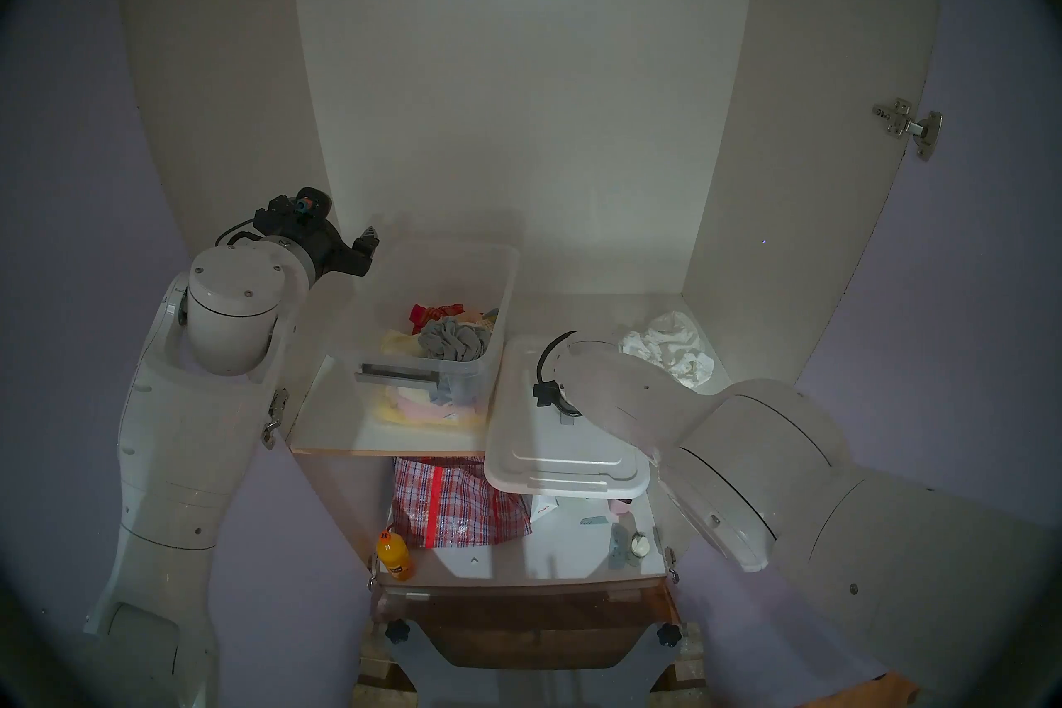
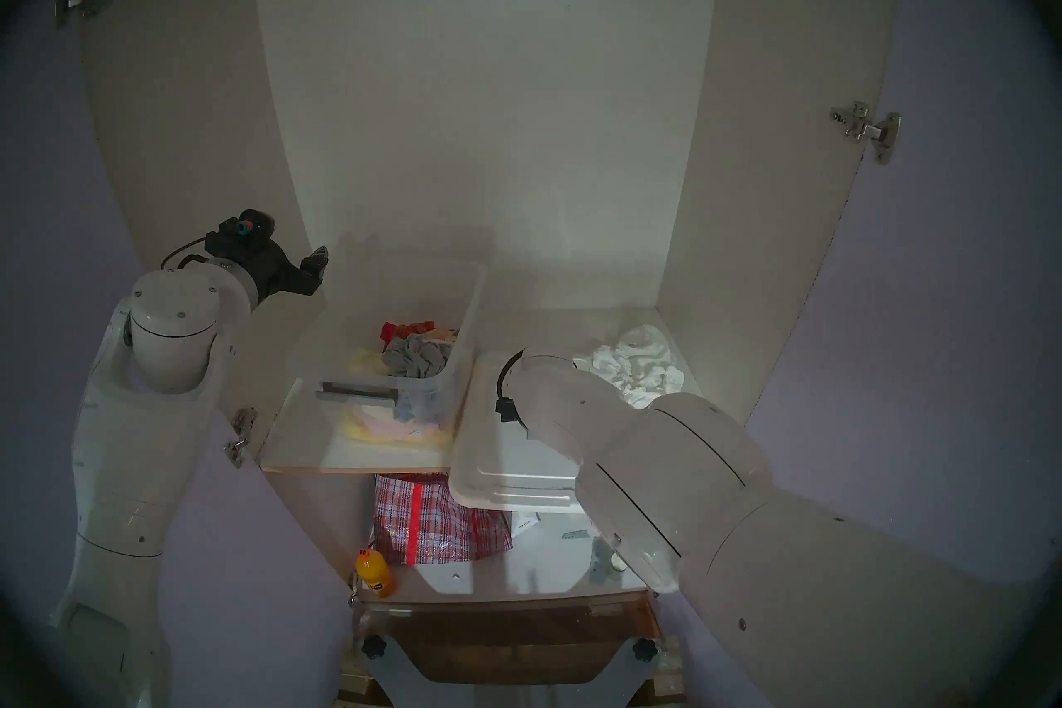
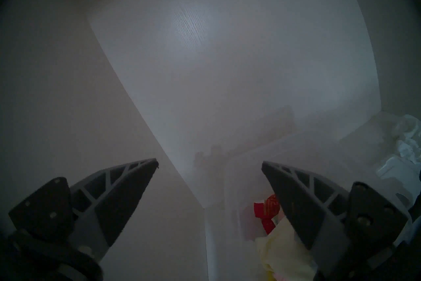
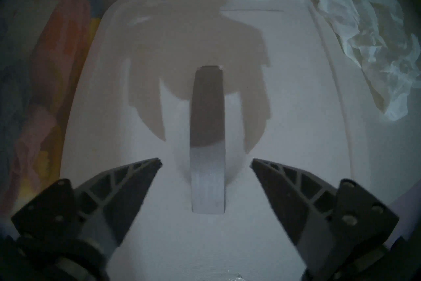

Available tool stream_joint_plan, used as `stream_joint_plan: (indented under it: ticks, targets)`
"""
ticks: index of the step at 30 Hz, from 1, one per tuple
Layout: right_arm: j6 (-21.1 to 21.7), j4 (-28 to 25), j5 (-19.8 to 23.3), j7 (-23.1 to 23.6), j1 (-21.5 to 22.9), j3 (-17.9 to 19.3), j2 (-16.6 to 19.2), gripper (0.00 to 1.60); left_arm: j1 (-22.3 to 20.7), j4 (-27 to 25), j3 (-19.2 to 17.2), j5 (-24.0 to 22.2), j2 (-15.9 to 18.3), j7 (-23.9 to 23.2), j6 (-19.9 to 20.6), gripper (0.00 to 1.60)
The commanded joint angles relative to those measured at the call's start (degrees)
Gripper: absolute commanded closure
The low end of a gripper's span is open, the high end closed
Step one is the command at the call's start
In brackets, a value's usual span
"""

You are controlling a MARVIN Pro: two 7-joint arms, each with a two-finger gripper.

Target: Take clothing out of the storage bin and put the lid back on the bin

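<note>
Right gripper (image 4: pixel 206 163) spread astride the lid's (image 1: pixel 520 437) grey handle (image 4: pixel 207 136) at shelf's (image 1: pixel 322 428) front edge, white garment (image 1: pixel 669 347) back-right corner, open bin (image 1: pixel 431 310) left, left gripper (image 3: pixel 209 165) spread, empty.

Counted relative to the storage bin (image 1: pixel 437 322): one such see-through bin, with one grey bar latch (image 1: pixel 396 375) on its near short side. One white lid (image 1: pixel 566 454) just right of it, with one grey handle (image 4: pixel 207 136). One crumpled white garment (image 1: pixel 669 347) farther right. One grey ruffled garment (image 1: pixel 451 339) inside. One checked bag (image 1: pixel 454 503) and one orange bottle (image 1: pixel 393 554) below. Two grippers, left (image 3: pixel 209 163) and right (image 4: pixel 206 160).
</note>
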Motion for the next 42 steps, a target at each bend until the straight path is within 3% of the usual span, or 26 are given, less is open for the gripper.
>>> stream_joint_plan:
  ticks: [1, 7, 9, 11, 14, 16, 22, 32, 42]
  targets:
    - [-3.22, -0.64, -1.20, 0.19, -0.28, -1.07, 0.69, 0.83, -1.20, -1.29, -0.30, 0.02, 0.15, 0.11, -0.32, 0.00]
    - [-4.66, -0.29, -2.52, 0.91, -0.97, -2.48, 2.72, 0.93, -1.20, -1.28, -0.28, 0.00, 0.17, 0.13, -0.33, 0.00]
    - [-4.93, -0.11, -2.89, 1.14, -1.00, -2.91, 3.50, 1.03, -1.20, -1.29, -0.28, -0.01, 0.17, 0.14, -0.33, 0.00]
    - [-5.35, 0.03, -3.07, 1.18, -0.83, -3.10, 4.25, 1.23, -1.21, -1.33, -0.28, -0.02, 0.18, 0.15, -0.32, 0.00]
    - [-6.61, -0.03, -3.01, 0.55, -0.50, -2.92, 4.87, 1.31, -1.22, -1.37, -0.28, -0.03, 0.19, 0.16, -0.31, 0.00]
    - [-7.17, 0.26, -2.35, -1.05, 0.15, -2.06, 4.87, 1.44, -1.22, -1.40, -0.28, -0.04, 0.20, 0.17, -0.30, 0.00]
    - [-8.18, 0.41, 0.17, -6.69, 2.62, 2.50, 3.30, 1.60, -1.22, -1.43, -0.28, -0.06, 0.22, 0.19, -0.29, 0.00]
    - [-11.60, -1.22, 0.70, -18.62, 4.40, 8.67, 0.55, 1.60, -1.23, -1.46, -0.26, -0.11, 0.26, 0.23, -0.27, 0.00]
    - [-12.61, -2.52, 2.24, -21.87, 6.58, 10.45, -0.80, 1.60, -1.22, -1.46, -0.24, -0.15, 0.29, 0.26, -0.27, 0.00]
